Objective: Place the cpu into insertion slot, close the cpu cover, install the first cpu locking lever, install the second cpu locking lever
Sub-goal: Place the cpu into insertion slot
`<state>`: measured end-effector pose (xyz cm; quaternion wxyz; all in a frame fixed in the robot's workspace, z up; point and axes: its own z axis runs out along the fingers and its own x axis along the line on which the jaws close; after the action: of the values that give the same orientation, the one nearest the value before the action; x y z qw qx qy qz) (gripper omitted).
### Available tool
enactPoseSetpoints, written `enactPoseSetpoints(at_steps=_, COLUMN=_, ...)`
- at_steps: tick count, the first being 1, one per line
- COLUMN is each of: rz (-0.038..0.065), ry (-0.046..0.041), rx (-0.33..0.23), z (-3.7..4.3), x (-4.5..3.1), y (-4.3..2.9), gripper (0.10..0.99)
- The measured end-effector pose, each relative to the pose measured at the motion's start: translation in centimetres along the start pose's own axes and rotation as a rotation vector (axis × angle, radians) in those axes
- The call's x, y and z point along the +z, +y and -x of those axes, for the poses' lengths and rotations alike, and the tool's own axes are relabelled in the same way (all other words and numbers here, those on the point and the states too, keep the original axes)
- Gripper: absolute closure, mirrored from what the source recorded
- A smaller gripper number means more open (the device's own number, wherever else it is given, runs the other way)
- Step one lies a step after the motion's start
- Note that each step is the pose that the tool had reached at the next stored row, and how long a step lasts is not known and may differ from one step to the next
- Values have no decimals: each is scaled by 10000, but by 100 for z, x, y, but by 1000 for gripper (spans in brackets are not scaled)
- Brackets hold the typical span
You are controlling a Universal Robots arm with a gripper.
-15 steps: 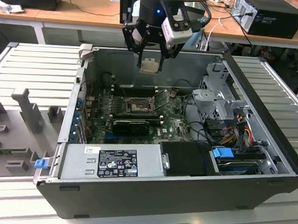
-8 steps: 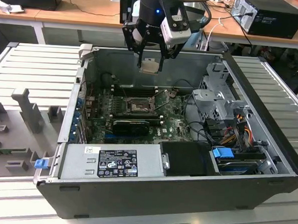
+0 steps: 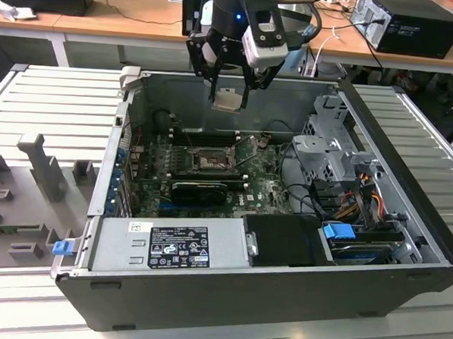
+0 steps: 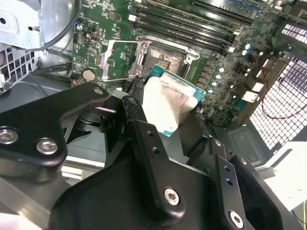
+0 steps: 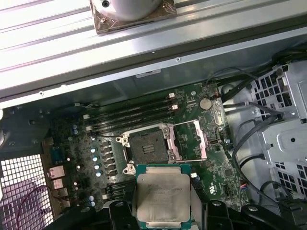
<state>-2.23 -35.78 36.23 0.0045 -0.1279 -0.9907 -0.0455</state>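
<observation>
Gripper (image 3: 229, 96) linkage sits closest in both wrist views, black fingers pinched shut on the cpu (image 5: 162, 196) by two opposite edges, metal face up, approx. level. Cpu hangs in the air over the open pc case (image 3: 280, 301), toward its far wall, well above the board (image 5: 225, 167) and not yet in the insertion slot (image 5: 146, 148). Slot is bare. The cpu cover (image 5: 189, 141) is swung open off it to one side, so nothing seems to block the way down.

To do this step well, imo: centre chip over slot before descending, square its edges w/ the socket rim, match whatever key or notch it has, then go straight down, slow. No sideways slide once near the contacts, as they look fine and would prob. bend. Keep chip flat; a tilted drop could seat one edge only.

Surroundings: board is green, on the case floor. RAM slots (image 5: 129, 115) run btw slot and far wall, long black card (image 3: 199, 189) on slot's near side, PSU (image 3: 169, 246) along near edge, drive cage (image 3: 330, 144) at the exterior view's right. Case rests on a ribbed grey metal table (image 3: 55, 107); wooden desks (image 3: 128, 16) stand behind.
</observation>
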Motion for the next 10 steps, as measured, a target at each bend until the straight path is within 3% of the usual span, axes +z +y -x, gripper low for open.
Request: enactPoseSetpoints(at_steps=10, rz=9, ry=-39, rx=435, z=0, x=0, y=0, gripper=553)
